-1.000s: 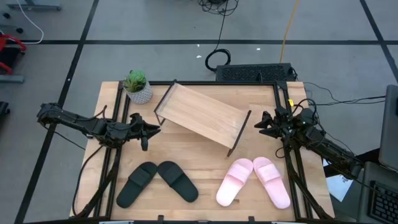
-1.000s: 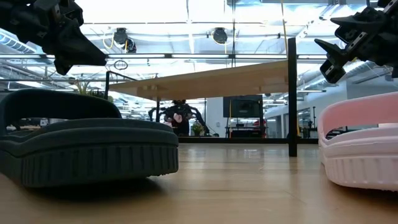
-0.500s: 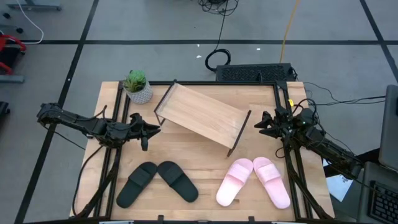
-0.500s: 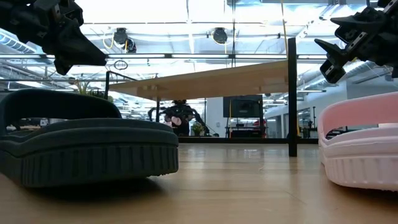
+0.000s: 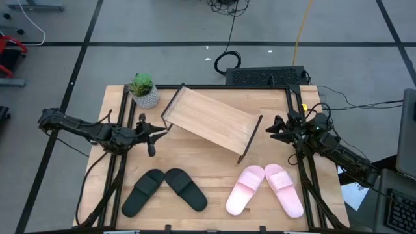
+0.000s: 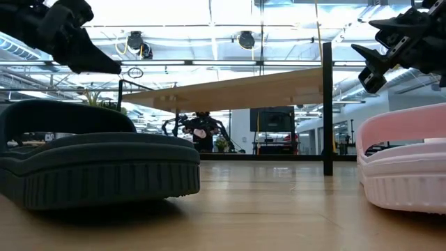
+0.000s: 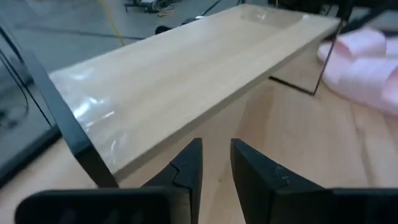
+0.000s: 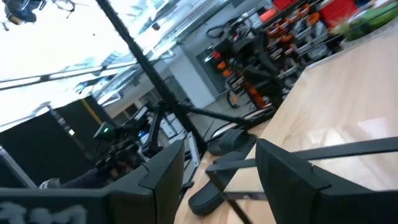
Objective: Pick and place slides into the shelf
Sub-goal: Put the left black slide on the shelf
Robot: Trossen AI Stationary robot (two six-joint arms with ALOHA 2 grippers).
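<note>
The shelf (image 5: 211,119), a light plank on a thin black frame, stands askew on its legs at the table's far middle; it shows in the left wrist view (image 7: 186,81) too. Two black slides (image 5: 144,192) (image 5: 187,188) lie sole-down at the near left. Two pink slides (image 5: 245,188) (image 5: 284,188) lie at the near right. My left gripper (image 5: 161,132) hovers off the shelf's left end, its fingers narrowly apart (image 7: 216,155). My right gripper (image 5: 272,130) hovers open off the shelf's right end (image 8: 217,155). Neither touches anything.
A small potted plant (image 5: 143,90) stands at the table's far left corner, close to the shelf's left end. Bare tabletop lies between the shelf and the slides. A keyboard (image 5: 266,76) sits beyond the far edge, with cables on the floor.
My left gripper has turned slightly at the wrist by the shelf's left end; in the low view its lower part no longer hangs down. The slides, the shelf and my right gripper have kept still.
</note>
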